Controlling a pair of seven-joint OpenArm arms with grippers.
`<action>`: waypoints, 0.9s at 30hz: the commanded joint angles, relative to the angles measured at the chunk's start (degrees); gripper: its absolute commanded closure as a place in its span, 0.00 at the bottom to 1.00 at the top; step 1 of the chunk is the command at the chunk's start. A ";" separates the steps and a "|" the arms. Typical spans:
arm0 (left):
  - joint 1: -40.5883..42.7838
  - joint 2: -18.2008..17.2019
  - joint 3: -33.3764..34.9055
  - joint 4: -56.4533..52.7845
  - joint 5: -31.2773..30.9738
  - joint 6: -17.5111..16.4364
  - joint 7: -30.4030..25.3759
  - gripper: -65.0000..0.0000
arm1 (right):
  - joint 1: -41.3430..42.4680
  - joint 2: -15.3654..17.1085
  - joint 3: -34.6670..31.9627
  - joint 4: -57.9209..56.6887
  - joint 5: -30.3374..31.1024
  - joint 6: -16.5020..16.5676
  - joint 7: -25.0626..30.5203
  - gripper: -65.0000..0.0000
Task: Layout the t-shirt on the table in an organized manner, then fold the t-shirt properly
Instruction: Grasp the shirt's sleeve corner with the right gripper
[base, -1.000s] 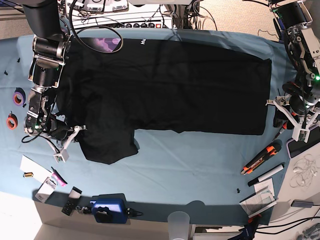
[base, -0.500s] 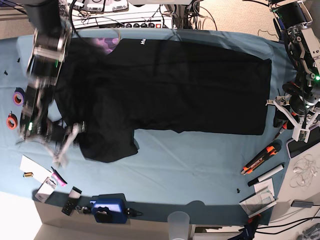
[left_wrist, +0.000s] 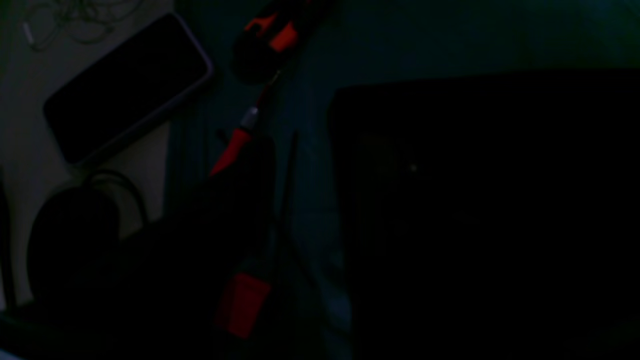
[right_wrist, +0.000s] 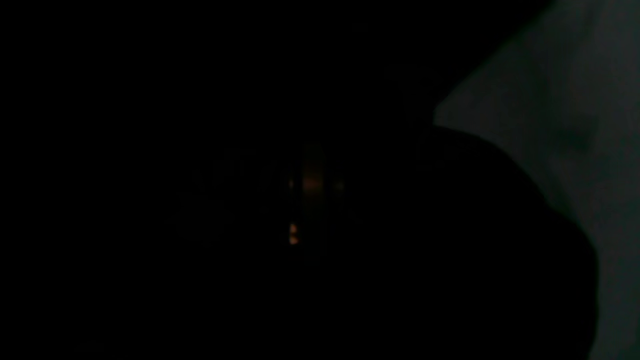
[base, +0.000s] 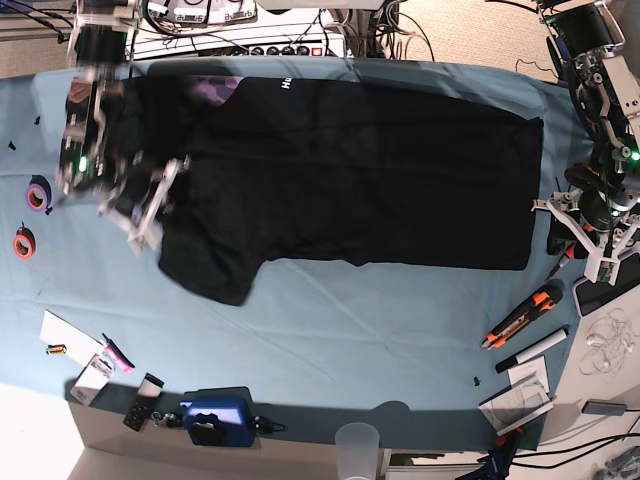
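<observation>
The sleeve (base: 205, 270) could be bunched if dragged by the right claw (base: 150, 205), apparently clenched on it; the left claw (base: 590, 235) is seen released.

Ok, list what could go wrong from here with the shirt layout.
1. The right gripper sits over the t-shirt's sleeve; a pull could bunch it rather than flatten it.
2. The left gripper hangs by the hem, close to the utility knife and marker; a sweep might knock them.
</observation>
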 joint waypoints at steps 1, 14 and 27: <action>-0.79 -0.96 -0.22 0.90 -0.42 0.00 -1.31 0.57 | 0.39 0.79 0.11 0.74 -0.11 0.35 -0.96 1.00; -0.79 -0.96 -0.22 0.90 -0.42 0.00 -1.75 0.57 | 1.57 0.85 0.35 2.93 10.47 1.27 -11.56 0.63; -0.79 -0.94 -0.22 0.90 -0.46 0.00 -2.32 0.57 | 5.68 0.68 16.26 11.89 15.23 -1.18 -8.52 0.63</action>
